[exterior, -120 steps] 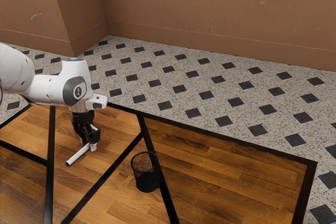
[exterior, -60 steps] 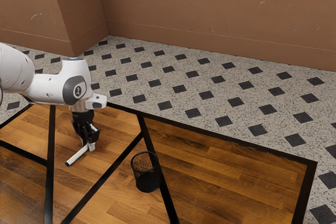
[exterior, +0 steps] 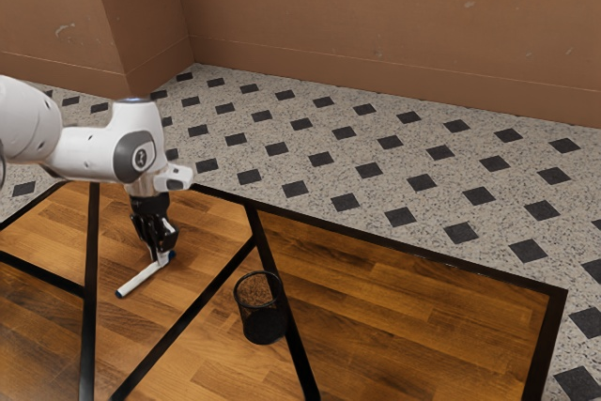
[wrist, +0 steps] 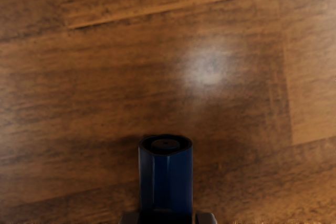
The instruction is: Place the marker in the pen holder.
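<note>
Fingers drawn in, gripper now clamped on the marker

Since the earlier frame, the gripper (exterior: 163,253) has shifted slightly toward the exterior view's right, and its fingers have closed in on the marker (exterior: 139,281). The pen holder (exterior: 265,326) has stayed where it was.

The fingers hold the marker between them near its blue end (wrist: 176,182); in the wrist view a fingertip sits on either side of that end. The white body slants out from under the gripper toward the exterior view's left and nearer the camera, its dark far tip low at the wood of the table (exterior: 404,302). The marker is outside the pen holder.

The pen holder, a black mesh cup with an open top, stands upright on the table, apart from the gripper, toward the exterior view's right and nearer the camera. Its raised mesh wall and rim stand between the marker and the cup's inside. A black diagonal strip (exterior: 183,319) crosses the wood between marker and cup, and a second black strip (exterior: 302,363) runs close by the cup on the exterior view's right. Past the table's black border lie a speckled floor (exterior: 319,129) with dark diamonds and a brown wall (exterior: 376,7).
</note>
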You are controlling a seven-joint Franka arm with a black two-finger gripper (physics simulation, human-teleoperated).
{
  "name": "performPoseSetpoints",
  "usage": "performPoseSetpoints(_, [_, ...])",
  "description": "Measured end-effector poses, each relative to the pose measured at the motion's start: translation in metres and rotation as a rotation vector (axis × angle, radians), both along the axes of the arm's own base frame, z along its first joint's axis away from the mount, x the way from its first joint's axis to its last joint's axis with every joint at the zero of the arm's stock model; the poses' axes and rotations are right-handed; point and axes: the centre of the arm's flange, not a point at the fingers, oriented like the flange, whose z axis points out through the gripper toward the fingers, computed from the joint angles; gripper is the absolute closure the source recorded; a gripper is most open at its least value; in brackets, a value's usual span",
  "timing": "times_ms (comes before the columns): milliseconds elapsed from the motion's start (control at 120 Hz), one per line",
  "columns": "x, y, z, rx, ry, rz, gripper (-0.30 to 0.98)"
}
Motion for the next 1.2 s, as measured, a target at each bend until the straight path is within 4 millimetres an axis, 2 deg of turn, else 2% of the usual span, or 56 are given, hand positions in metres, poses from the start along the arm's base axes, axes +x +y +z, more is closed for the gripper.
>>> performPoseSetpoints(250, [-0.004,-0.002,-0.008,-0.006,0.018,0.000,0.63])
performPoseSetpoints(450, [-0.003,-0.001,-0.006,0.000,0.013,-0.001,0.74])
performPoseSetpoints(550, [0.002,-0.003,0.007,0.011,-0.010,-0.008,0.77])
performPoseSetpoints(642, [0.014,-0.012,0.044,0.030,-0.077,-0.028,0.78])
performPoseSetpoints(717, [0.024,-0.036,0.093,0.047,-0.161,-0.069,0.79])
performPoseSetpoints(808, [0.028,-0.083,0.158,0.058,-0.270,-0.141,0.79])
performPoseSetpoints(867, [0.028,-0.109,0.183,0.059,-0.315,-0.179,0.79])
performPoseSetpoints(1083, [0.026,-0.199,0.206,0.030,-0.412,-0.287,0.79])
performPoseSetpoints(1200, [0.004,-0.236,0.187,-0.023,-0.431,-0.291,0.79])
